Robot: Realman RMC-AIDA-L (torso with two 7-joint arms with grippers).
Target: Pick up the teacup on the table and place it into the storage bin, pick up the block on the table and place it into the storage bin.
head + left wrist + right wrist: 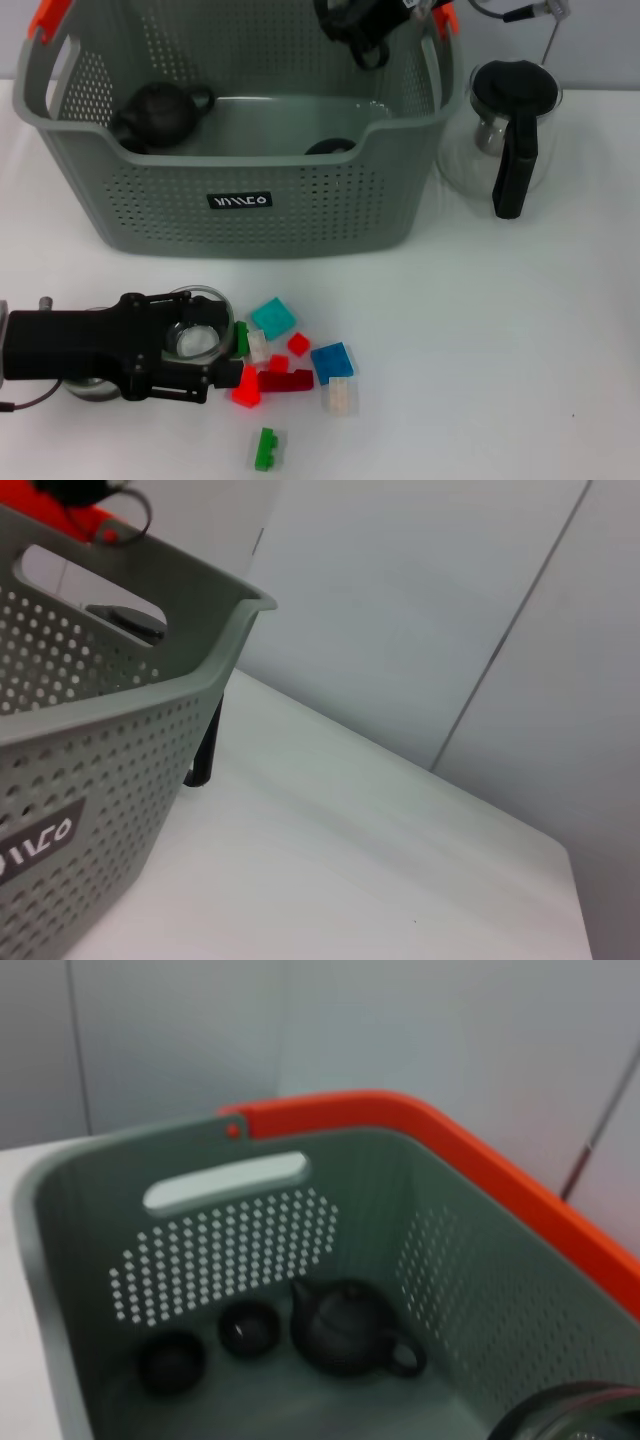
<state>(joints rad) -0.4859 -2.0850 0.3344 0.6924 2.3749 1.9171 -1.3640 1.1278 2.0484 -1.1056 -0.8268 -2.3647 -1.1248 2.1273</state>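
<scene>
The left gripper lies low near the table's front-left edge, its jaws spread wide above a small glass teacup. Just beside it sits a scatter of blocks: teal, blue, red, green and clear. Behind them, along the back edge, stands the storage bin, holding a dark teapot. The right gripper hangs over the bin's back-right corner; its jaws are closed on an object. A glass pitcher stands right of the bin.

Grey-green basket dotted with holes, orange-red handle tops, black label with white letters. Dark teapot inside. On the white table: teal, blue, red, green blocks, lower centre.
</scene>
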